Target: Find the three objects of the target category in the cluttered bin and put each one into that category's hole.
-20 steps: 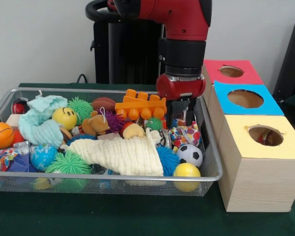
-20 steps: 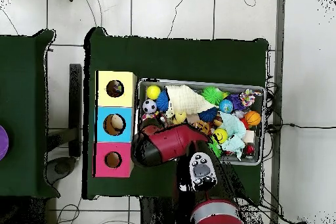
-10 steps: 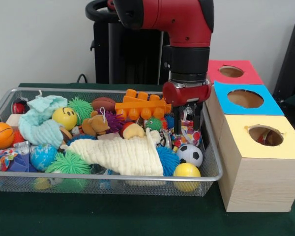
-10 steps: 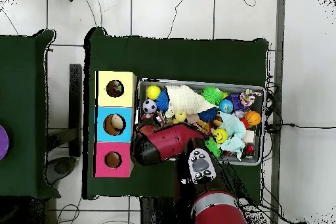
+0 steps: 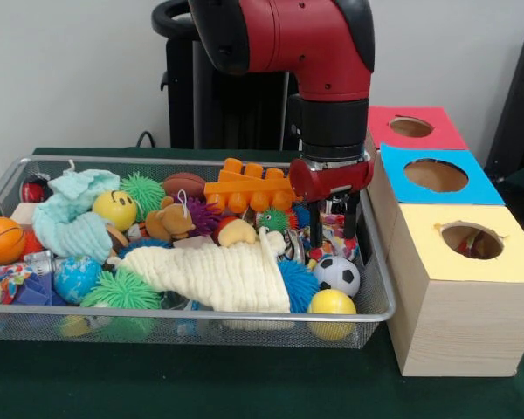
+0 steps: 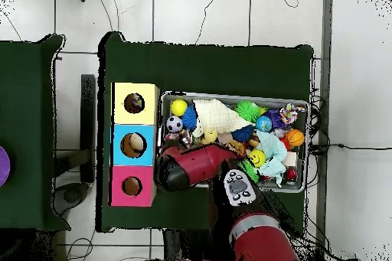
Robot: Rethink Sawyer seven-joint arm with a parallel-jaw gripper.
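Observation:
My gripper (image 5: 335, 244) hangs at the right end of the wire bin (image 5: 201, 316). It is open, and its two black fingers (image 5: 315, 229) reach down on either side of a multicoloured speckled toy (image 5: 336, 229). Just in front lie a small soccer ball (image 5: 336, 275) and a yellow ball (image 5: 332, 304). To the right stand three boxes with round holes: a yellow-topped one (image 5: 467, 244), a blue one (image 5: 435, 176) and a red one (image 5: 410, 127). In the overhead view the red arm (image 6: 195, 168) covers the gripper.
The bin is packed: a cream cloth (image 5: 218, 275), an orange block piece (image 5: 249, 188), a smiley ball (image 5: 115, 209), a basketball (image 5: 0, 240), green spiky balls (image 5: 122, 290), a teddy bear (image 5: 170, 218) and a mint cloth (image 5: 70, 214). Its right wall stands close to the boxes.
The arm has shifted a little right and come down, so the fingers now reach deeper around the multicoloured toy. The bin's contents look unmoved.

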